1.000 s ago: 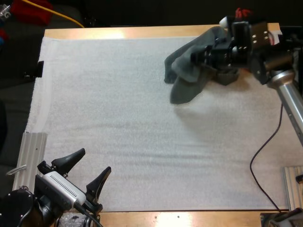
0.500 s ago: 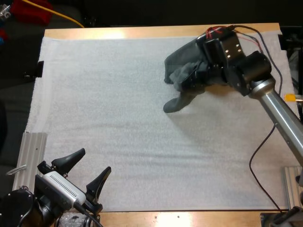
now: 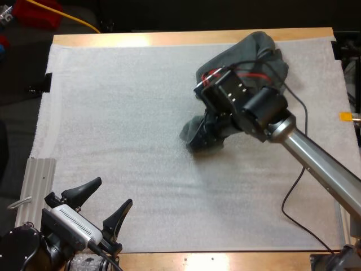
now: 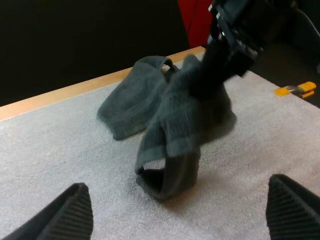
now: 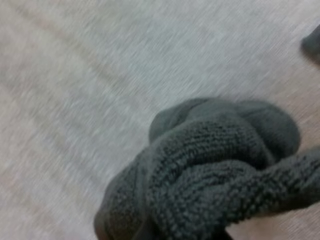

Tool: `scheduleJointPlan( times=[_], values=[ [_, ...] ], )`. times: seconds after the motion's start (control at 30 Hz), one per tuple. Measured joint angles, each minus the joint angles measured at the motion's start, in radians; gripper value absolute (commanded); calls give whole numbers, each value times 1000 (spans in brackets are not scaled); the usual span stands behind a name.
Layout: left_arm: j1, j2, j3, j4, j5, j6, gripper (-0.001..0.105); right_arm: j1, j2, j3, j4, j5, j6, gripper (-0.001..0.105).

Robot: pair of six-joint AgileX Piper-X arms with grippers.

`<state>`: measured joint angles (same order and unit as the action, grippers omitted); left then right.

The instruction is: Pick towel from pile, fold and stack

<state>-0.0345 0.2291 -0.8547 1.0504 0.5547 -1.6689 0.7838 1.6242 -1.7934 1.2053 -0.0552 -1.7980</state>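
A dark grey-green towel (image 3: pixel 197 135) hangs bunched from my right gripper (image 3: pixel 217 127) over the middle of the white mat, and the gripper is shut on it. In the left wrist view the towel's (image 4: pixel 175 145) lower end loops onto the mat. Up close in the right wrist view, the same towel (image 5: pixel 215 165) is a thick knot just above the mat. A second crumpled towel (image 3: pixel 254 56) lies at the mat's far right corner, behind the arm. My left gripper (image 3: pixel 113 192) rests open near the front left edge, far from both towels, with its fingers (image 4: pixel 75 212) wide apart.
The white mat (image 3: pixel 113 113) covers most of the wooden table (image 3: pixel 141 38). A metal rail (image 3: pixel 39 180) runs along the front left side. The mat's left half and front stretch are bare.
My right arm swung from the far right corner toward the mat's middle, pulling one towel off the pile and lowering it. The left arm has not moved.
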Motion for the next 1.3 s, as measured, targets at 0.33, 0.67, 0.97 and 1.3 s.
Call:
scheduleJointPlan(
  times=[0.33,0.67,0.97,1.3],
  values=[
    [0,0,0,0,0,-6,69,86,-14,0,45,-6,7,76],
    [0,0,0,0,0,-7,69,111,-176,0,43,114,15,76],
    [0,0,0,4,0,-7,69,111,-300,0,51,142,103,76],
    [0,0,0,222,0,58,69,111,-341,4,54,148,256,76]
  ],
)
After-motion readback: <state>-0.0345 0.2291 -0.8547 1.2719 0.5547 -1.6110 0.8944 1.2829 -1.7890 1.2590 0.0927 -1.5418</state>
